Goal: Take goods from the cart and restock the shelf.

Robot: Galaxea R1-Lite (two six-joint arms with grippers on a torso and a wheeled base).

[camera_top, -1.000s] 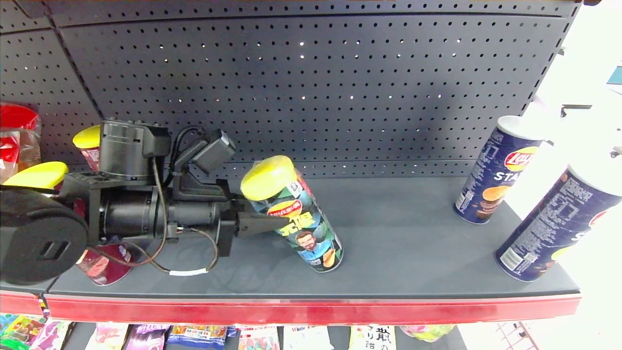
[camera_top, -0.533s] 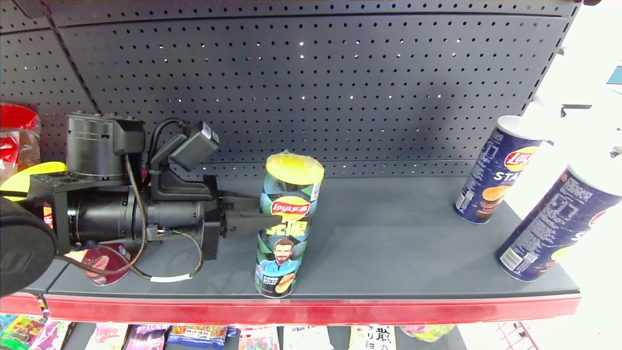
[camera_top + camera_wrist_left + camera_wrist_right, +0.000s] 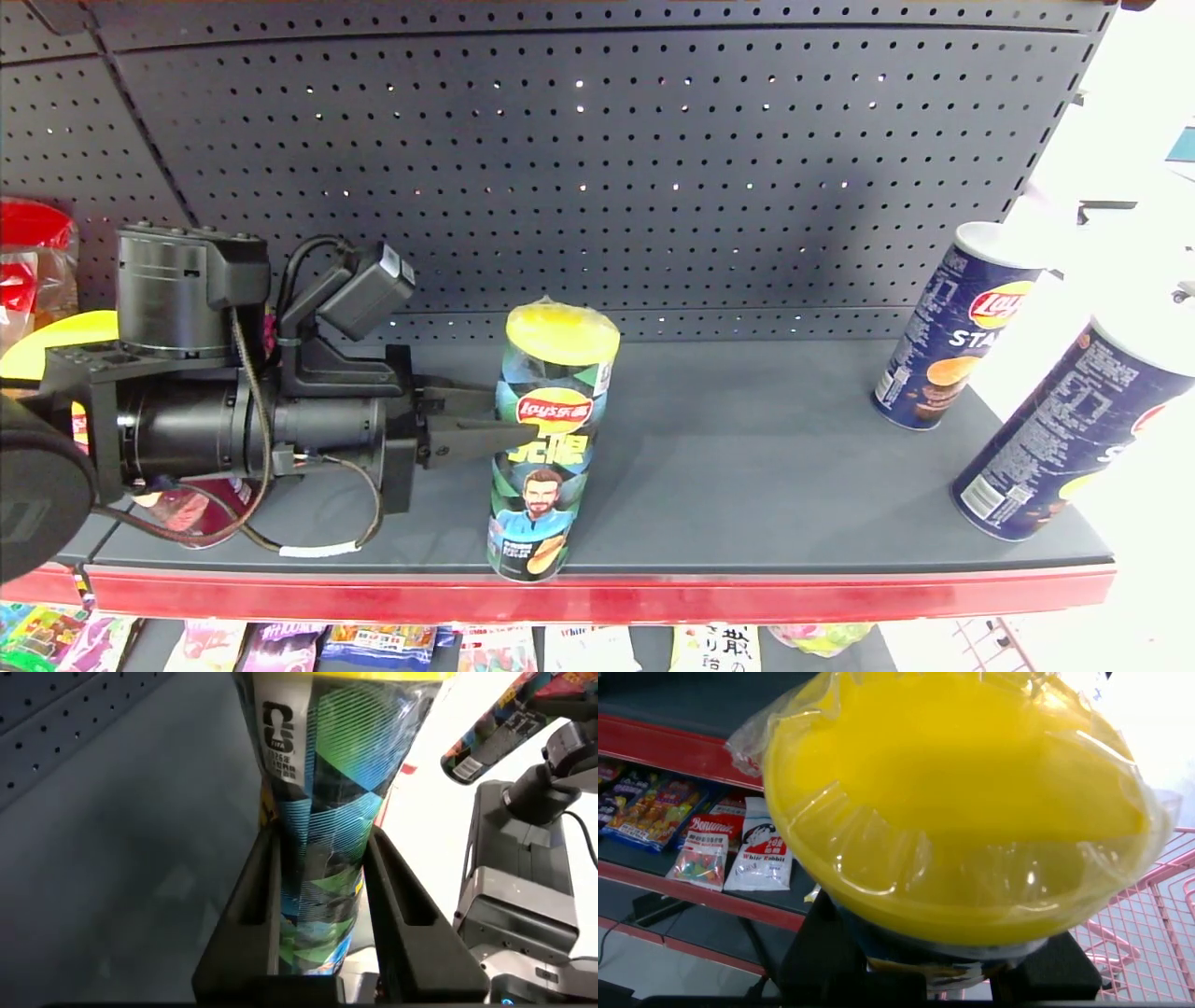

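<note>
Gripper state: the left gripper [image 3: 509, 415] is clamped on the green chip can [image 3: 546, 467]. One finger [image 3: 257, 896] presses on each side of the body at about mid-height. The can is upright with its yellow lid [image 3: 563, 322] on top. Its base is held above the grey shelf board [image 3: 747, 467], at the red front edge [image 3: 709, 593].

The right gripper [image 3: 934, 971] is closed around a second can [image 3: 952, 812]. That can's yellow lid sits under clear film. Its place relative to the green chip can cannot be told. A pink wire cart [image 3: 1158, 924] and a lower shelf of snack packets [image 3: 691, 821] lie beyond it.

Positions relative to the green chip can:
- Behind: dark pegboard panel [image 3: 597, 168].
- To its right, well apart: two blue chip cans [image 3: 943, 327] [image 3: 1064, 429], standing on the same board near its end.
- To its left, past the arm: another yellow lid [image 3: 56, 331] and a red can [image 3: 187, 509], both partly hidden.
- Below: snack packets [image 3: 373, 644] on the next shelf down.
</note>
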